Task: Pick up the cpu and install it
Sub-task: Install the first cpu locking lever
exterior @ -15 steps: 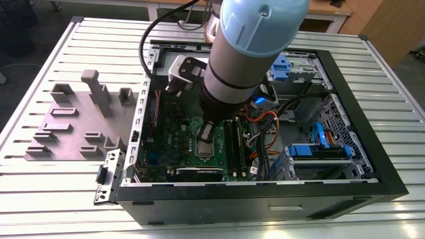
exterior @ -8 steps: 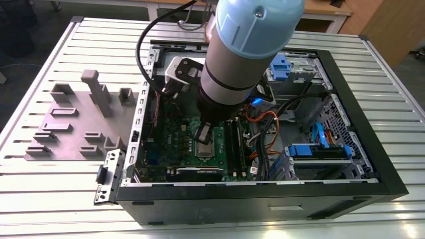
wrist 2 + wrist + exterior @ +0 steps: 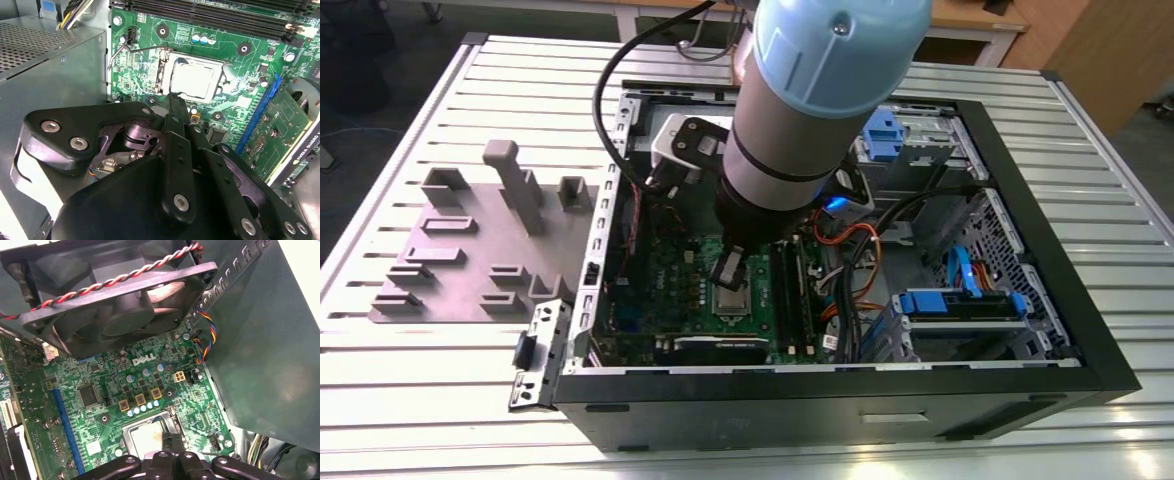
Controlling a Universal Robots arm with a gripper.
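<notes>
Just hand (image 3: 172, 97) over socketed cpu (image 3: 192, 80)

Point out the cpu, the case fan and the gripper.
cpu (image 3: 195, 81): second wrist view, middle of its pale metal top, sitting in the socket.
case fan (image 3: 127, 315): first wrist view, its round hub.
gripper (image 3: 176, 102): second wrist view, fingertips at the cpu's near edge.

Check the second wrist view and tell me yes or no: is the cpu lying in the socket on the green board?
Yes. The cpu lies flat inside the socket frame on the green board, with the claw at its edge.
</notes>
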